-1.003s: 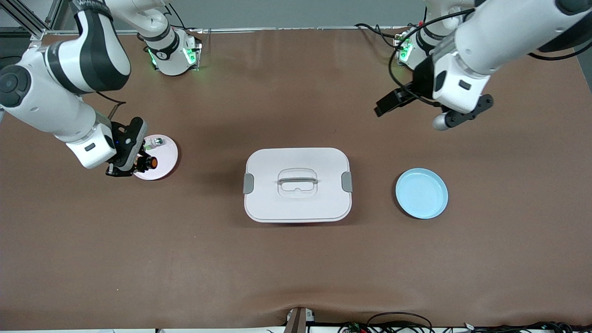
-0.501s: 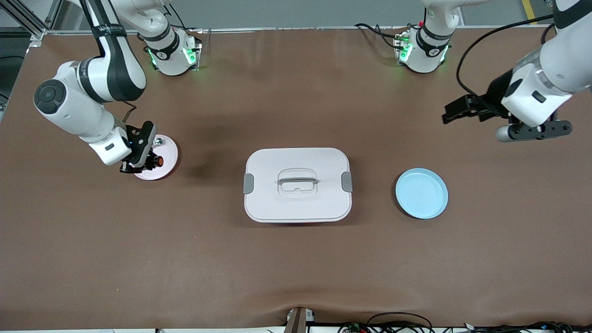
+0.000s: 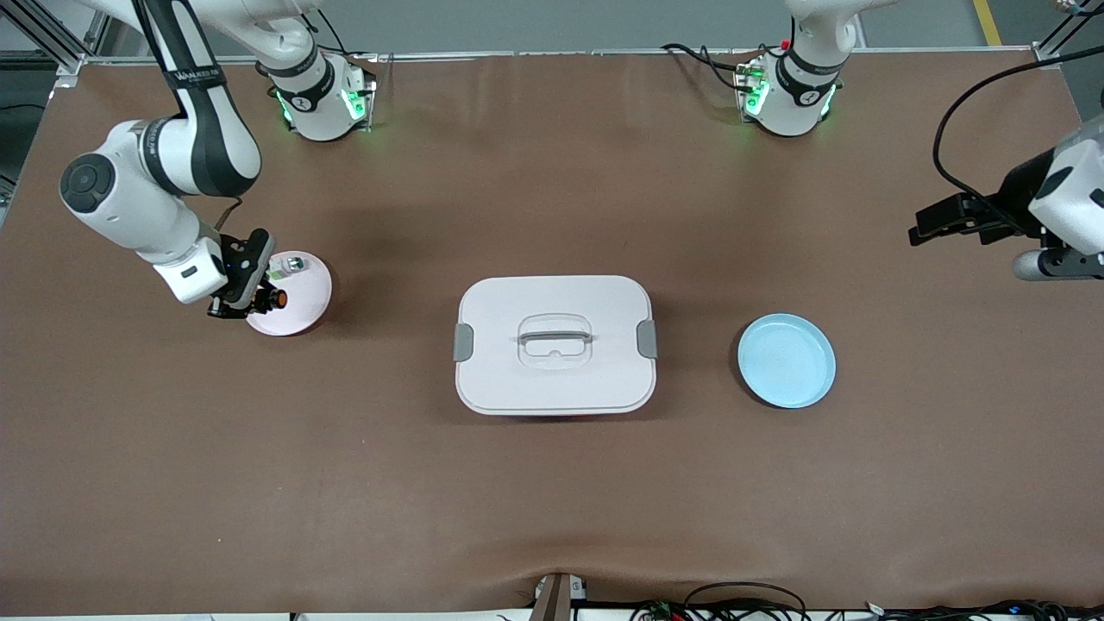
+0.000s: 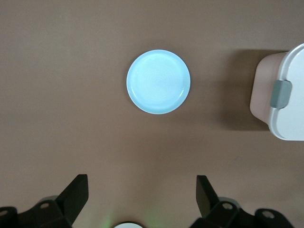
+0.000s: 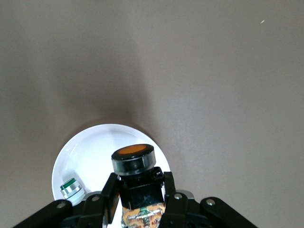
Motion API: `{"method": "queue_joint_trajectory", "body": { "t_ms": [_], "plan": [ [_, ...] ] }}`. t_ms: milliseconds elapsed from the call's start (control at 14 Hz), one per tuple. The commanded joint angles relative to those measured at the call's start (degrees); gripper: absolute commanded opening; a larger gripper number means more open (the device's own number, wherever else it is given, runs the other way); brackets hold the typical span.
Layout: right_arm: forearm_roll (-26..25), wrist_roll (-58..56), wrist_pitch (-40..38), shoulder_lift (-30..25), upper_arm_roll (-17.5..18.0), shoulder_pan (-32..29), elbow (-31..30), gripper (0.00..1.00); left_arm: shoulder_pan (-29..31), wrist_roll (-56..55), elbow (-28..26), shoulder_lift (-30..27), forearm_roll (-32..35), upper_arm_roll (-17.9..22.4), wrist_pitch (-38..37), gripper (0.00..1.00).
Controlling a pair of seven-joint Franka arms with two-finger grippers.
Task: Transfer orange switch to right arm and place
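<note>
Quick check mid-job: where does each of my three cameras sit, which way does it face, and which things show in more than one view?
Front view: high across the table, facing both bases; shows both arms, the right tool shut on the orange switch over the pink plate.
Left wrist view: looks down past the open left tool at the blue plate and white box.
Right wrist view: looks down past its tool at the switch, plate and silver-and-green switch.
Shared: front shows everything both wrist views show.

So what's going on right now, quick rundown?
Right gripper shut on orange switch, over white plate. Left gripper open, moving away high above table. Silver-green switch on white plate; nothing blocking.
</note>
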Motion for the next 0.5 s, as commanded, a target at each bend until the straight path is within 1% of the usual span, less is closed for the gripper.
{"method": "queue_joint_trajectory", "body": {
  "t_ms": [0, 143, 430],
  "plan": [
    [-1.1, -0.4, 4.5, -2.3, 0.9, -1.1, -5.0, 0.0, 2.4, 4.9, -10.2, -7.1, 0.8, -0.3, 7.0, 1.0],
    [-1.1, -1.0, 8.3, -2.0, 0.9, -1.2, -7.2, 0.0, 2.5, 5.1, -17.0, -11.3, 0.8, -0.2, 12.2, 1.0],
    [-1.1, -1.2, 14.4, 0.1, 0.9, -1.9, -9.9, 0.0, 3.8, 9.2, -26.1, -17.1, -0.1, -0.1, 19.1, 1.0]
  ]
}}
